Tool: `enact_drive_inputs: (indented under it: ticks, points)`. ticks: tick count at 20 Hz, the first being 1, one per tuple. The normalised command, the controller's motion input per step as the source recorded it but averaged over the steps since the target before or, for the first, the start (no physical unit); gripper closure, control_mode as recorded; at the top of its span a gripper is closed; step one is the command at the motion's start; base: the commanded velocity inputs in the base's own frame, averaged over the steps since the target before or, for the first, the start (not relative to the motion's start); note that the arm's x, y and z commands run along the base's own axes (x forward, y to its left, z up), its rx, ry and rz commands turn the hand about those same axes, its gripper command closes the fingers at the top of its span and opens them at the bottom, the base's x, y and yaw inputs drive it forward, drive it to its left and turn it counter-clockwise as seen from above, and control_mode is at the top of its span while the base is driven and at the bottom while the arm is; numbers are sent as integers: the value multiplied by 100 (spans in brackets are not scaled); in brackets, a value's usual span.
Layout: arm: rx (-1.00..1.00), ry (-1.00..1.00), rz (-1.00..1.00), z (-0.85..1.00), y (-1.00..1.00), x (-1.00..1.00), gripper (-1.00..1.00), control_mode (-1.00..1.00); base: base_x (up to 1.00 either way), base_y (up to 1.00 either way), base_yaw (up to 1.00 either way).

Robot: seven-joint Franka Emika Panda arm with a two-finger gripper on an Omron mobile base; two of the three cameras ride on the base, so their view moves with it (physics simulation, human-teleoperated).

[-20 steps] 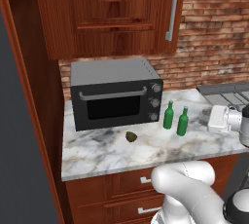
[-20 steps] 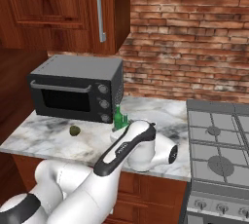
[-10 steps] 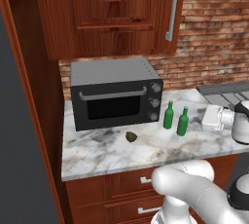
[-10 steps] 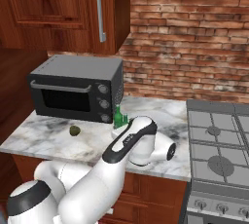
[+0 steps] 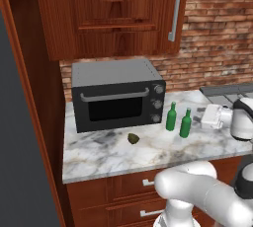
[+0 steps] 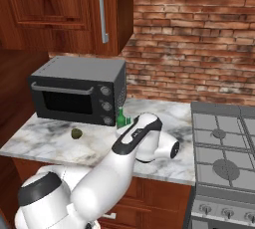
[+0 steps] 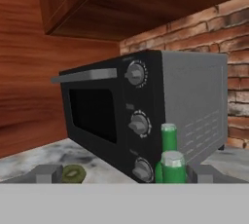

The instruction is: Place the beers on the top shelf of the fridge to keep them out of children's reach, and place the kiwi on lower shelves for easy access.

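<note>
Green glass marks the two beers, standing upright and close together on the marble counter (image 5: 104,154), just right of the black countertop oven (image 5: 116,95): one bottle (image 5: 171,117) sits nearer the oven's knobs, the other bottle (image 5: 185,123) a little forward and to its right. In the hand view they line up one behind the other, their caps between the spread finger tips. The gripper (image 5: 213,116) hangs low over the counter to the right of the bottles, jaws wide apart and holding nothing. A small brownish-green kiwi (image 5: 133,138) lies on the counter in front of the oven, well apart from the bottles. From the right base view the arm hides most of the bottles; both necks show. Wooden cabinets (image 5: 111,11) hang above, against a brick wall (image 6: 189,39); a stove (image 6: 224,148) adjoins the counter.
</note>
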Motion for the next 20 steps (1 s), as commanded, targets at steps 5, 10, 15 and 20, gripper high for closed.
enact_drive_inputs:
  ticks: [5,10,15,20]
  points:
    - [0,0,0,-10,0,18,-100,-100,0,0,0]
    - [0,0,0,-15,0,16,-100,-100,0,0,0]
    - [0,0,0,-17,0,16,-100,-100,0,0,0]
    - [0,0,0,-16,0,16,-100,-100,0,0,0]
